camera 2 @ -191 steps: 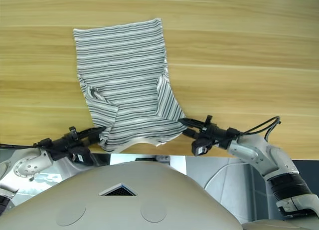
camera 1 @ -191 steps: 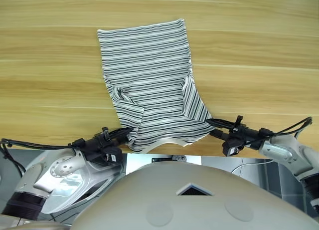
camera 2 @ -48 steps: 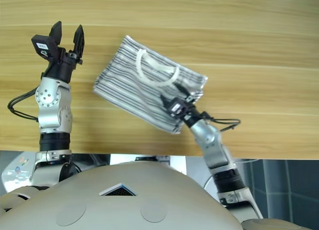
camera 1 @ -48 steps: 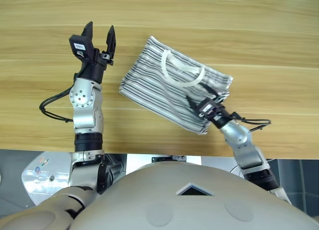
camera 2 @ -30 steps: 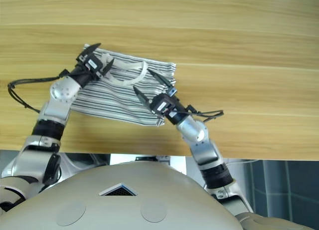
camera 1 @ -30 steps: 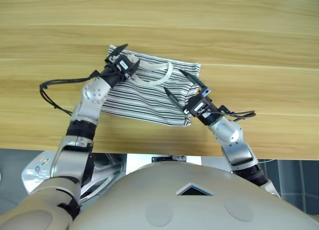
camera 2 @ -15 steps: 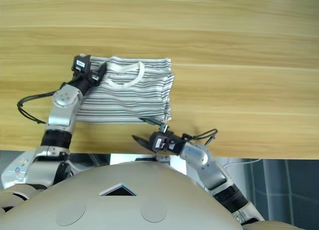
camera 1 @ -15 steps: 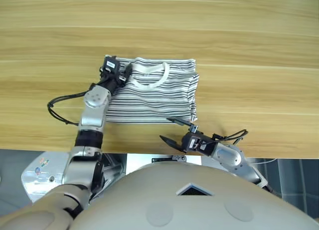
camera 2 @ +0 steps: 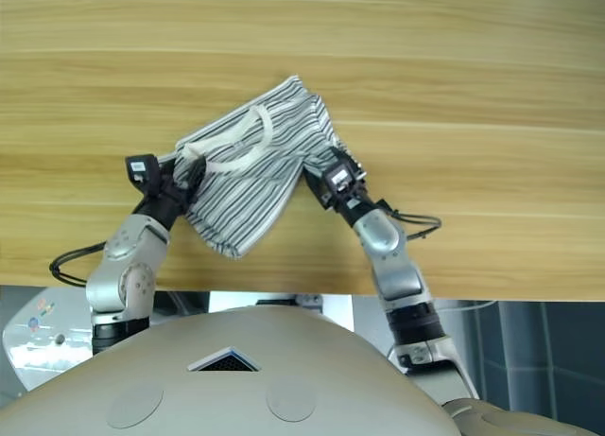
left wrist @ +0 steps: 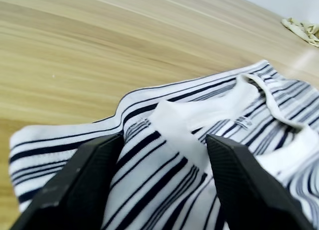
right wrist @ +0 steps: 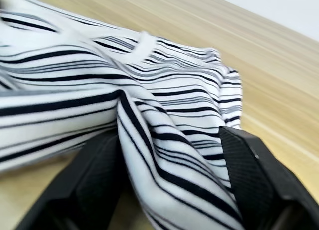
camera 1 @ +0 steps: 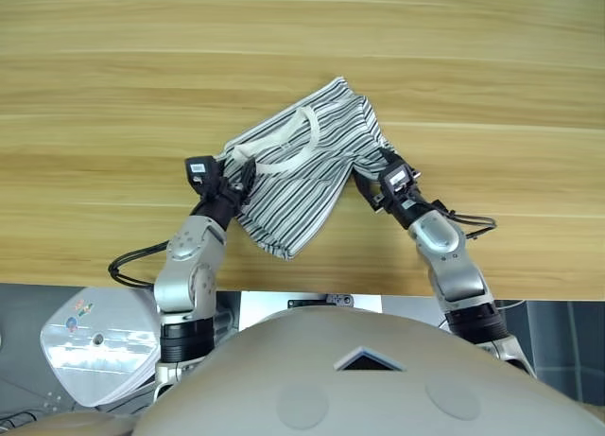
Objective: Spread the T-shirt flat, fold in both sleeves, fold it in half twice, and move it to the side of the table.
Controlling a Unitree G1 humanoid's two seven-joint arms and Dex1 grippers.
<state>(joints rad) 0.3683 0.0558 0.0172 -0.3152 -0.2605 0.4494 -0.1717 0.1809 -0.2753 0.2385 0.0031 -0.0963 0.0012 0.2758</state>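
A bunched fold of striped cloth next to the white collar is clamped between the black fingers (left wrist: 94, 175) of the left gripper (camera 1: 233, 179). The fingers are kept only as far apart as the cloth is thick. From there the left forearm is drawn back and down towards the near table edge, with the elbow bent below it.

The right gripper (camera 1: 381, 178) is likewise closed on the T-shirt (camera 1: 302, 166), and a thick ridge of fabric is seen between its fingers (right wrist: 249, 180) at the garment's right edge. Its wrist is angled up and inward, and the forearm slopes back to the robot's right.

The T-shirt is held between the two grippers in the middle of the wooden table (camera 1: 492, 77), nearer the front edge. It is rumpled, with the collar turned up and one folded corner sagging towards that edge.

The fingertips of both grippers are buried in cloth from above, but the wrist views show where each one grips. Whether the sagging corner touches the wood cannot be told. A small pale crumpled object (left wrist: 301, 30) lies far off on the table and cannot be identified.
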